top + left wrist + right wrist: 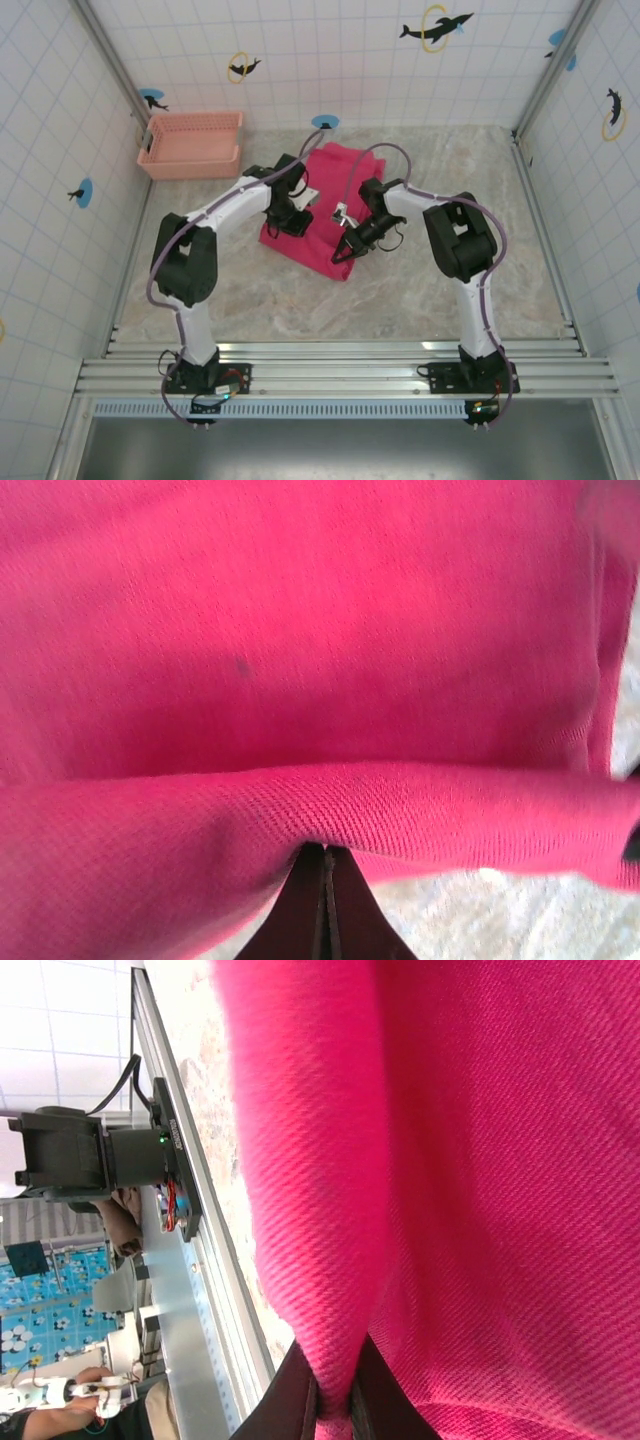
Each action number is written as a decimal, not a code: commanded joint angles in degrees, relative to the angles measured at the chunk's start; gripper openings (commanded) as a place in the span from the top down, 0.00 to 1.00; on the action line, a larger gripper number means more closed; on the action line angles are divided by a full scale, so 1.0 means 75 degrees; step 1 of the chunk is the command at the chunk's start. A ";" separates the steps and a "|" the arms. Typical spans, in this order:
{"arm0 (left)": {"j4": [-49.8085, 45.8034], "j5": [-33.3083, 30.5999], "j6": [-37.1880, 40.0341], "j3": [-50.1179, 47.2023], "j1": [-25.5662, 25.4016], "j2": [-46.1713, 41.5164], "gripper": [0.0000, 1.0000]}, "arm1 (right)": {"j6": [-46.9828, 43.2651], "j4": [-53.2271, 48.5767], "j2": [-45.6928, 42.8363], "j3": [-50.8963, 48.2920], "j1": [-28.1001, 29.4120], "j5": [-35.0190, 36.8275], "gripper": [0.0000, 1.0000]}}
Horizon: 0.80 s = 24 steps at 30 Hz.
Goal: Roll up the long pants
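Beyond both claws, on the table (pixel 250 290), your pants (pixel 325 190) lie folded, long axis running away from them. Your left claw (pixel 284 227) and right claw (pixel 343 254) are each clamped on the near edge, side by side with the right one a little closer; roll forward with both together.

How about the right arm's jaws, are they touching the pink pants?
Touching. The right wrist view shows the jaws pinching a fold of the long pants.
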 commanded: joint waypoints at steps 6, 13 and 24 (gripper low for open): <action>-0.0819 -0.0412 0.0071 0.1300 0.0140 0.1696 1.00 | -0.0198 -0.0088 0.0332 -0.0046 -0.0029 -0.0056 0.89; -0.0431 -0.0572 0.0096 0.0281 0.0455 0.1608 1.00 | 0.0117 -0.0047 -0.0184 0.0071 -0.0052 0.1347 0.67; -0.0324 -0.0133 0.0211 0.0155 0.0531 0.1519 1.00 | -0.0951 0.1327 -0.3603 -0.1491 0.1782 0.6601 0.43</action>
